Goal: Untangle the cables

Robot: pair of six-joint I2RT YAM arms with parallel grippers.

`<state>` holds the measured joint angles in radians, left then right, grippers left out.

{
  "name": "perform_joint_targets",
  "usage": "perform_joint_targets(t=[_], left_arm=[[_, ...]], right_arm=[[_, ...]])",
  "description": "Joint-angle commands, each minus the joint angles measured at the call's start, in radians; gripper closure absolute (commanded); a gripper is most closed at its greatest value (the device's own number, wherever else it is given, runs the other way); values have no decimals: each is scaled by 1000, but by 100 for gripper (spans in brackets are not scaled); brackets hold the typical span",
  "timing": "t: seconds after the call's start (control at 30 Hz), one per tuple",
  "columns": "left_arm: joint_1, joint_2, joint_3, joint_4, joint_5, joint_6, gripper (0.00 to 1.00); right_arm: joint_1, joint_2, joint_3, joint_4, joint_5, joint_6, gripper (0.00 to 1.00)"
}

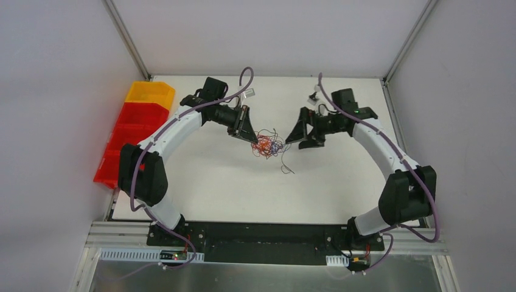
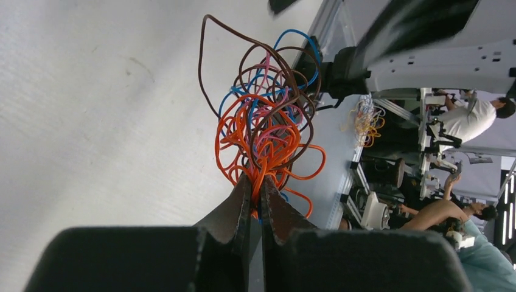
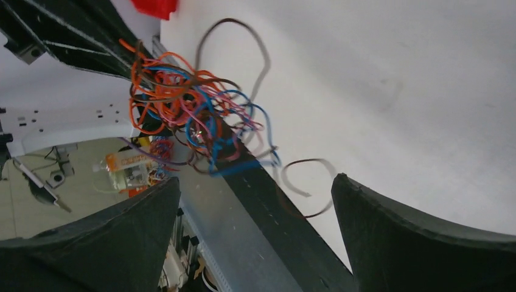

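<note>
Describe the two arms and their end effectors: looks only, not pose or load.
Both arms match. The left arm and right arm have white curved links, bulky black joint housings and black bases. A mauve hose loops along each. The left end effector and right end effector are matte black, each with two wedge-shaped tapering fingers.

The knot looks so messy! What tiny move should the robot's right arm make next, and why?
Probably ease the right gripper forward and close its jaws on the loose dark wire loop lying ahead. The left gripper is shut on the tangle of thin orange, blue, pink and brown wires, while the right one is open and empty.
</note>
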<state>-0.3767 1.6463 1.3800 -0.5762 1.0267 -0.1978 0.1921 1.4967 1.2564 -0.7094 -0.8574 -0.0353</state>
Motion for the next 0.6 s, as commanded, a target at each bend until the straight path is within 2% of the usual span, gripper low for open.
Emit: perform_joint_targets(t=[0.0, 0.17, 0.2, 0.33, 0.37, 0.43, 0.57], left_arm=[[-32, 35, 63, 57, 138, -76, 100], [-44, 47, 58, 85, 181, -99, 100], [-45, 49, 57, 91, 189, -105, 100], [-28, 23, 37, 96, 205, -112, 99], [-10, 10, 25, 97, 206, -112, 98], [42, -21, -2, 98, 197, -111, 91], [146, -107, -67, 96, 117, -81, 53]], right_arm=[[175, -12, -45, 317, -78, 255, 1], [305, 77, 21, 303, -61, 212, 2], [318, 90, 31, 300, -56, 208, 10], [321, 95, 56, 258, -37, 165, 91], [313, 77, 52, 239, -20, 149, 100], [286, 34, 24, 233, -8, 136, 100], [236, -40, -15, 226, -5, 136, 100]])
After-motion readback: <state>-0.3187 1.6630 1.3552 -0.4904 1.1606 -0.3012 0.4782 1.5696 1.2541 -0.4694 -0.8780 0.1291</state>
